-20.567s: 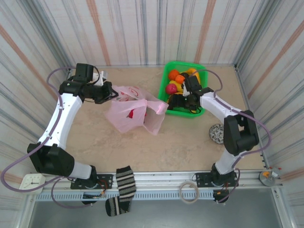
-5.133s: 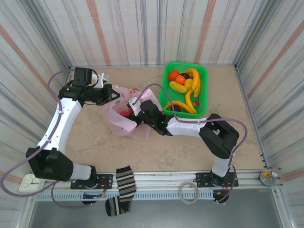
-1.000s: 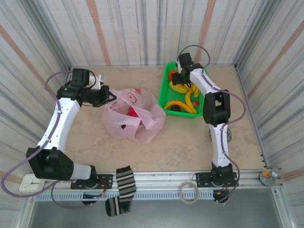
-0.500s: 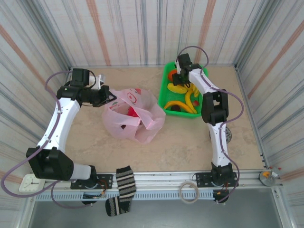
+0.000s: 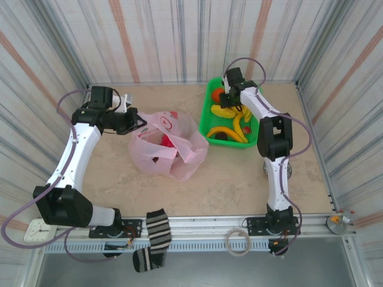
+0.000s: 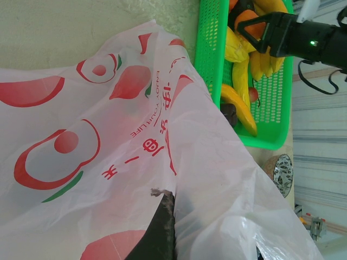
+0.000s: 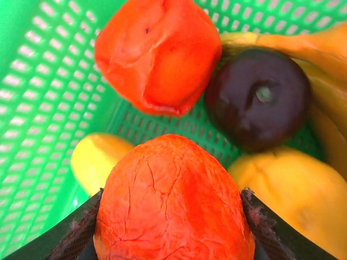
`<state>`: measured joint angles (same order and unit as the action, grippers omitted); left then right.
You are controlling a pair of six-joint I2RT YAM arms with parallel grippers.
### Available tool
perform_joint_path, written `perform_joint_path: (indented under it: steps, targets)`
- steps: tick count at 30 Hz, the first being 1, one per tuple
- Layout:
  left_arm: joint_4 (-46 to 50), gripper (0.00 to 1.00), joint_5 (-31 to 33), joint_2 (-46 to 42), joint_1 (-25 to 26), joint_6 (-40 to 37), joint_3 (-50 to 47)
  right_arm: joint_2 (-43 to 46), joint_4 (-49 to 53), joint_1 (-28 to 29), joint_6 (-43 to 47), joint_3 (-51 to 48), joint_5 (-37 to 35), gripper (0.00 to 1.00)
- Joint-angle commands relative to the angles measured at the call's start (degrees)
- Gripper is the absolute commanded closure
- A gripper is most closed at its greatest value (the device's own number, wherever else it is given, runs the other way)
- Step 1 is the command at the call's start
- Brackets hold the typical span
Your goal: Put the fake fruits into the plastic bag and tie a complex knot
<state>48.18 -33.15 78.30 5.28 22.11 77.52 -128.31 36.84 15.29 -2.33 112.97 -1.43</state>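
Closing done: right gripper narrowed onto orange fruit in green basket, lift-ready; left gripper pinched tight on plastic bag rim.

Top view looking down on whole table, left wrist skimming close over bag toward basket, right wrist peering closely into same basket

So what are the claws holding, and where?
Left claw pinches the pink bag by its edge; right claw grips an orange fruit by its sides.
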Motion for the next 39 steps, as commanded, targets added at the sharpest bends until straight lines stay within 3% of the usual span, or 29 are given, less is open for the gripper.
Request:
perform_joint_path:
  steps: [1, 12, 19, 24, 30, 34, 39]
  targets:
    - [1.51, 1.00, 0.02, -1.39, -0.29, -1.21, 1.01, 11.13, -4.73, 0.42, -1.02, -7.04, 1.43, 0.55]
    - [0.02, 1.00, -0.46, -1.26, 0.13, -0.87, -0.08, 40.56, -12.59, 7.25, -5.85, -34.20, 5.49, 0.56]
    - [-0.81, 1.00, 0.10, -1.77, 0.03, -0.75, -1.07, 57.43, -7.85, 15.15, -11.59, -46.07, 6.89, 0.56]
    - [-1.03, 1.00, 0.54, -2.01, 0.00, -0.79, -1.02, 67.35, -1.82, 23.11, -16.31, -52.09, 3.04, 0.56]
    - [-1.10, 1.00, 0.36, -2.09, 0.02, -0.53, -1.20, 75.12, 1.51, 32.77, -20.38, -56.43, 7.21, 0.56]
    - [-1.34, 1.00, 0.21, -2.07, 0.00, -0.49, -1.47, 77.92, -3.91, 40.63, -21.97, -61.49, 11.94, 0.57]
    - [-1.35, 1.00, 0.01, -2.11, 0.04, -0.49, -1.49, 76.04, -12.51, 47.86, -21.55, -65.36, 12.47, 0.57]
